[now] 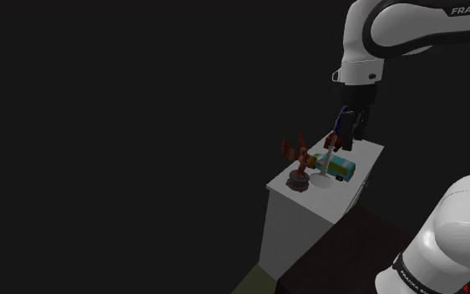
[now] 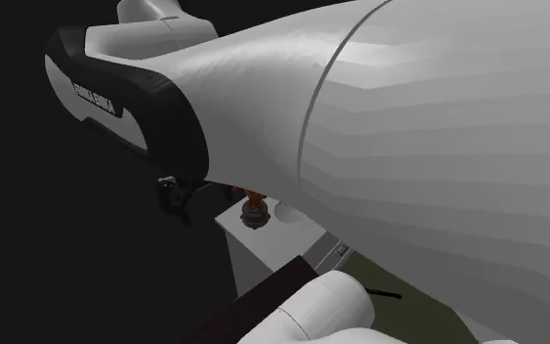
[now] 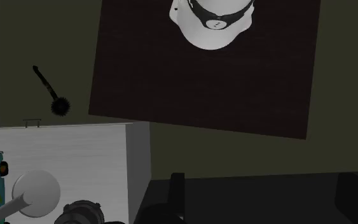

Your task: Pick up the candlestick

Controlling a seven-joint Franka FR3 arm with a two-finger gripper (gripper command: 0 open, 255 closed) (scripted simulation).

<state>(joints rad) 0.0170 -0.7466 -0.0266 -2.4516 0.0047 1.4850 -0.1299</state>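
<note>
Candlestick (image 1: 320, 179), drawn plain white with a round foot and a slim stem, stands on top of a white cabinet (image 1: 295, 225). It is between a brown branched ornament (image 1: 300, 165) on a dark round base and a teal box (image 1: 343, 170) lying just beside it. In the shoulder view its stem leans up toward that view's right and ends just under the black gripper (image 1: 347, 140), which hangs from the white arm (image 1: 366, 50) above the cabinet top; whether the two touch I cannot tell. In the wrist view the fingers (image 3: 178, 194) stand well apart with nothing clasped between them. The candlestick's foot and stem sit off to one side of them, outside the gap, next to the ornament's dark base. Beyond the cabinet's edge lie an olive floor (image 3: 44, 38), a black brush (image 3: 51, 94) with a round head, and the dark brown stand (image 3: 203, 76) carrying the arm's white base
</note>
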